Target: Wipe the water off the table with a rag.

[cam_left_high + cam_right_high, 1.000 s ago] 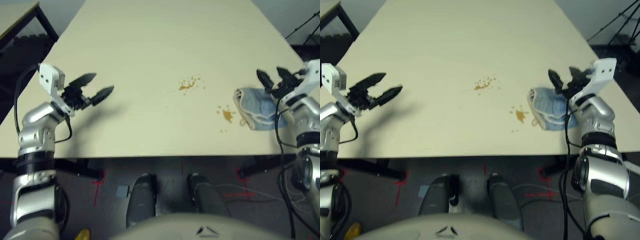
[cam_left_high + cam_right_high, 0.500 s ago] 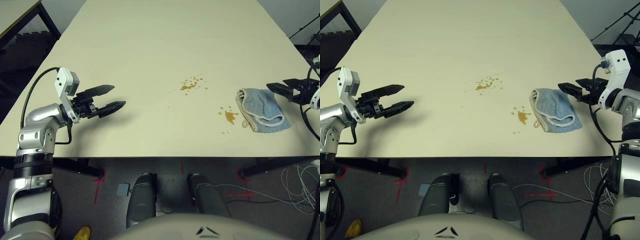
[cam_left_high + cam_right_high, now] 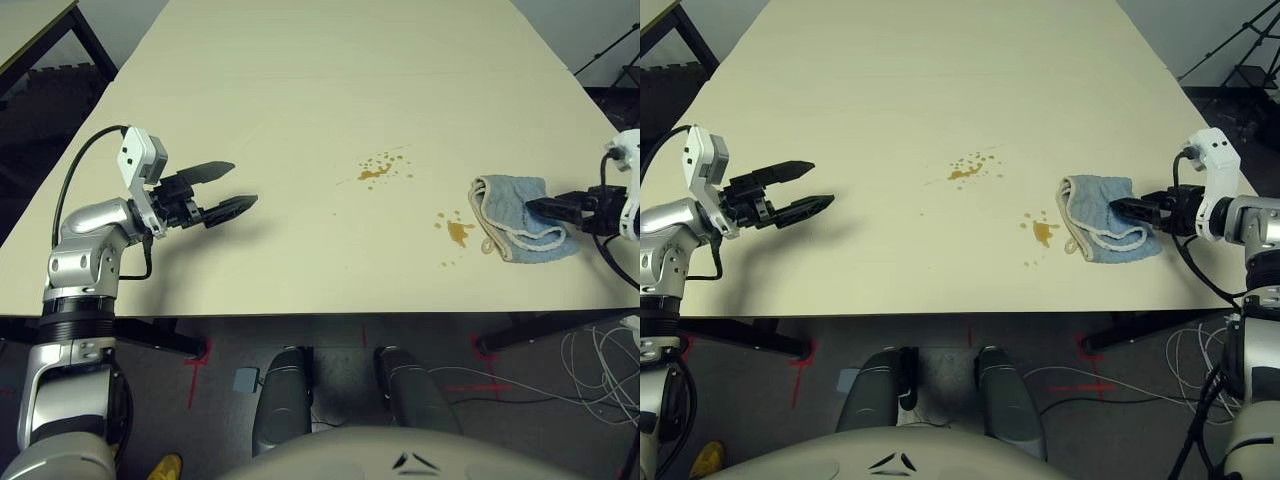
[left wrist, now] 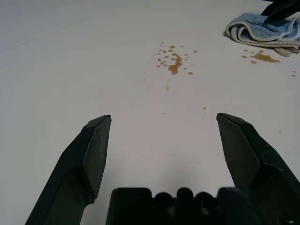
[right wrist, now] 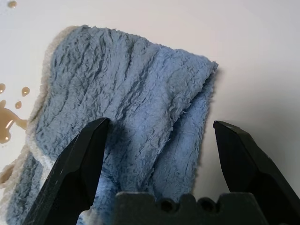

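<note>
The rag (image 3: 503, 203), light blue with a cream border, lies folded near the table's (image 3: 300, 90) right edge. My right gripper (image 3: 1116, 207) is open, its fingers low over the rag's (image 5: 131, 89) right part, one on each side of a fold. Two clusters of brownish water mark the top: one (image 3: 378, 170) at the middle, another (image 3: 456, 231) just left of the rag. My left gripper (image 3: 243, 184) hovers open and empty over bare table at the left, pointing toward the spill (image 4: 173, 61).
The table's front edge runs just below both grippers. A smaller table (image 3: 30, 25) stands at the back left, and a black tripod (image 3: 1240, 50) at the back right. Cables (image 3: 590, 360) lie on the floor on the right.
My right gripper has come in from the table's right edge onto the rag's right part. The left gripper has held nearly still over the last half second.
</note>
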